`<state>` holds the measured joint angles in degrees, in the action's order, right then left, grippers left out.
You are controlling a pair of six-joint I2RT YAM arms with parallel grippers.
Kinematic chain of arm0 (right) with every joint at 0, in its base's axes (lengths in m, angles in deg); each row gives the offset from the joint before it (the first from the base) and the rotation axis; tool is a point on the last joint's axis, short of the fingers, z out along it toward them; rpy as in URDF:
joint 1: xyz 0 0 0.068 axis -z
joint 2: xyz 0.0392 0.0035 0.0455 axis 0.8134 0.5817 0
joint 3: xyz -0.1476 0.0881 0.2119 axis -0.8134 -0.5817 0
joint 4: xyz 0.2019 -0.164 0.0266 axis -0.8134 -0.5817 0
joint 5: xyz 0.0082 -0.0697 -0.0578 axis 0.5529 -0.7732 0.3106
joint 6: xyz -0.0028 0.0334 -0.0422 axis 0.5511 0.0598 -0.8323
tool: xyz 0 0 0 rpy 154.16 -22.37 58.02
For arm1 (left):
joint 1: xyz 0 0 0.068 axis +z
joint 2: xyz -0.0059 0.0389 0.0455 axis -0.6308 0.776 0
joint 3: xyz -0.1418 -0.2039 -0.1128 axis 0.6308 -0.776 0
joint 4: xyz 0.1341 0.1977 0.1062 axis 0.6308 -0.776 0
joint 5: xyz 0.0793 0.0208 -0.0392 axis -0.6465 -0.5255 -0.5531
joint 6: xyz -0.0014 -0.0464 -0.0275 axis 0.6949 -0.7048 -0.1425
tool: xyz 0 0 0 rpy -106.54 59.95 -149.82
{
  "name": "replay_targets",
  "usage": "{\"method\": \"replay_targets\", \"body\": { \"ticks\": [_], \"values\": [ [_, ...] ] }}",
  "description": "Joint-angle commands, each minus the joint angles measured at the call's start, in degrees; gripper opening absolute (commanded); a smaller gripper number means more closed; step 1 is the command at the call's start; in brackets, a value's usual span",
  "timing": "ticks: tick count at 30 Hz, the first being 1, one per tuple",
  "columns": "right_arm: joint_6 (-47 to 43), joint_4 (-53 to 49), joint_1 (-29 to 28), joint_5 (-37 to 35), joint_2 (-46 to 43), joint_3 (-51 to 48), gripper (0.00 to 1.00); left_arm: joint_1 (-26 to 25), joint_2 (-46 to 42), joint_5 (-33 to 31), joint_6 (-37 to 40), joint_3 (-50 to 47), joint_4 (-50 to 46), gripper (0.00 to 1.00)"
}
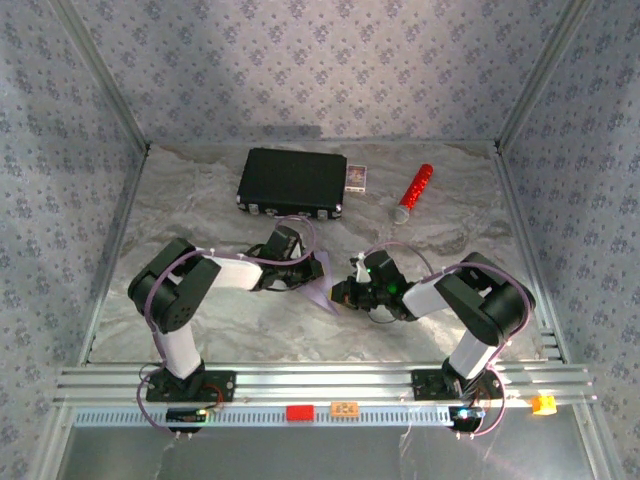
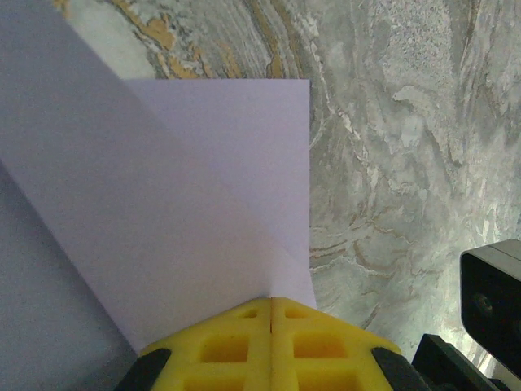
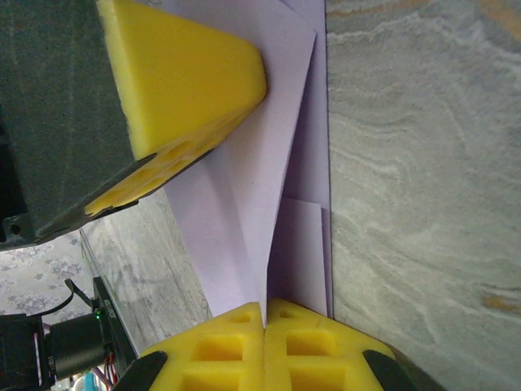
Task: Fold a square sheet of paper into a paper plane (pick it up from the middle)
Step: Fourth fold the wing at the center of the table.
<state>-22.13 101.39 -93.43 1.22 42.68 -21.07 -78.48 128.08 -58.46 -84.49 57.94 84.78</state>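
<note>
Left gripper [image 2: 270,300]: was clamped on lilac paper [image 2: 203,204].
Right gripper [image 3: 264,305]: was clamped on same paper.
Far side: black case [image 1: 292,181], card box [image 1: 358,178] and red-and-silver cylinder [image 1: 413,193] lay well apart from both.

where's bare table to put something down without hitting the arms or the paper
Bare table lies left of the black case, right of the red-and-silver cylinder, and along the near strip between the arm bases. The middle is crowded: the left gripper and right gripper pinch the paper sheet there.
</note>
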Motion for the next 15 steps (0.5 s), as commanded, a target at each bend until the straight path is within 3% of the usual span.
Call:
{"method": "replay_targets", "body": {
  "ticks": [1, 15],
  "values": [
    [0.14, -7.17, -0.47, -3.55, 3.18, 0.10, 0.05, 0.31, 1.94, 0.18, 1.22, 0.85, -4.15, 0.04],
    [-1.71, -10.40, -0.95, -0.86, -2.79, -0.16, 0.14, 0.33, 2.17, -0.09, 1.57, 0.42, -4.76, 0.04]
  ]
}}
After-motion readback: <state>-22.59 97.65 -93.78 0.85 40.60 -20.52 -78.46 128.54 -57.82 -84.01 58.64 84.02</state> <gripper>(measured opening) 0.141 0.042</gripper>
